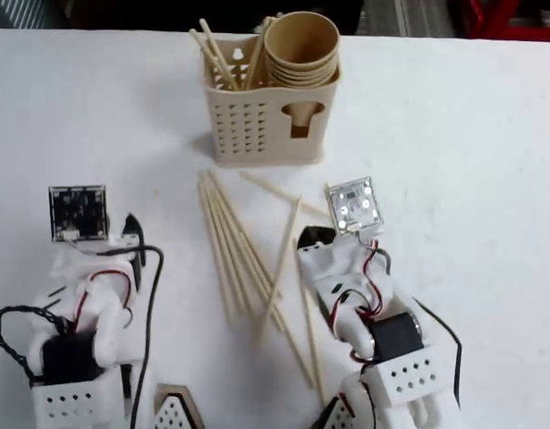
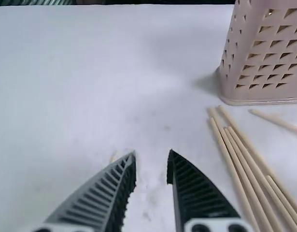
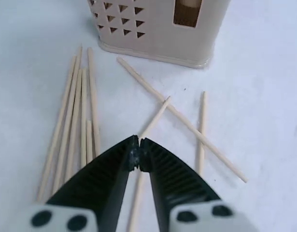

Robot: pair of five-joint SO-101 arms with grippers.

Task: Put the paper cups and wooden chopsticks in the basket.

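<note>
The left arm (image 1: 78, 304) sits at the table's (image 1: 471, 134) near left edge, well apart from everything else. Its wrist view shows the left gripper (image 2: 151, 157) just above bare tabletop, jaws a little apart with nothing between them.

To its right lie the loose sticks (image 1: 232, 255), all flat on the table in front of the basket (image 1: 257, 134). Most form a tight bundle, nearly parallel, with the far ends close to the basket's foot but not touching it (the left wrist view shows this same bundle (image 2: 237, 159) beside the basket wall (image 2: 264, 53)). More lie scattered to the right of the bundle, and two of them cross each other.

The basket stands upright at the far middle of the table. Its left compartment holds a few upright sticks (image 1: 216, 55) leaning out over the rim. Its right compartment holds the cups (image 1: 301, 45), nested in one stack and rising above the rim.

The right arm (image 1: 373, 331) is right of the bundle. The right gripper (image 3: 138, 147) points at the basket (image 3: 153, 29), jaws together at the tips. One stick (image 3: 157, 116) runs straight under those tips, and I cannot tell whether they pinch it or only rest above it.
</note>
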